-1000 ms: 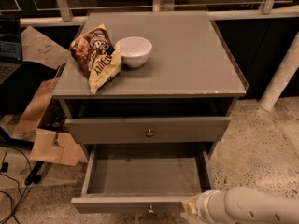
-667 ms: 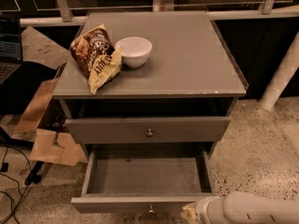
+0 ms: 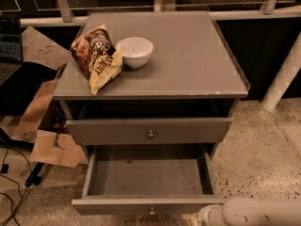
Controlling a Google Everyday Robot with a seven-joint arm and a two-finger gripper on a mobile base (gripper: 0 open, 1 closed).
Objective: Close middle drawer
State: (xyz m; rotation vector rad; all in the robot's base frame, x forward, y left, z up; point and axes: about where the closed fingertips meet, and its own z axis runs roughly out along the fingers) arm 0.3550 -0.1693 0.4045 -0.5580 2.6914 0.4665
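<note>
White tubular arm (image 3: 263,213), tan jaws at bottom

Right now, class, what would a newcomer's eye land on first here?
The middle drawer stands pulled far out, low in the cabinet, its inside bare. The gripper sits at the bottom edge, near the drawer's front right corner. On the cabinet top, left, a snack bag lies beside a white bowl.

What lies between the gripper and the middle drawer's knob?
Nothing shows there in the camera view; the gripper is right of the knob on the middle drawer.
</note>
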